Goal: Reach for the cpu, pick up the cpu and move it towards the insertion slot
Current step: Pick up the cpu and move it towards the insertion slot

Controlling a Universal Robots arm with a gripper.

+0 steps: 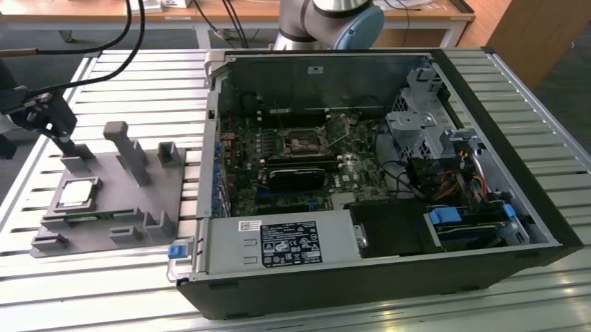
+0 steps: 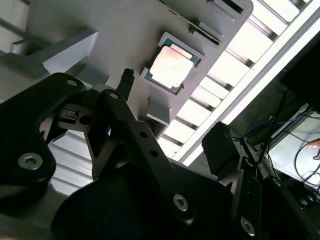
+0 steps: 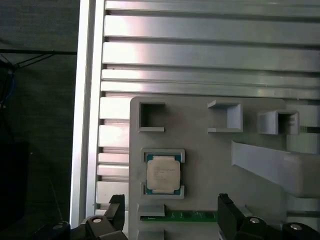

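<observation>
Gripper (image 1: 55, 128) hangs open over the grey plate (image 1: 120, 202) at the exterior view's left, holding nothing. In the first wrist view its two dark fingers (image 3: 226, 212) stand well apart with a wide gap between them, and neither touches the cpu (image 3: 163, 174). The chip lies flat in a shallow square seat on the plate, silvery top up, with a blue-green rim showing round it. Just beside the seat, nearer the fingers, a thin green strip (image 3: 180, 216) sits in a groove. Upright blocks (image 1: 129, 152) rise from the plate beyond the cpu.

The plate rests on a slatted metal worktop (image 1: 93, 290). Next to it, toward the exterior view's right, an open computer case (image 1: 388, 290) lies on its side with the green board exposed. The slot (image 1: 300, 143), a dark square with a shiny frame, sits in the upper middle of that board, well apart from both the cpu and the gripper
</observation>
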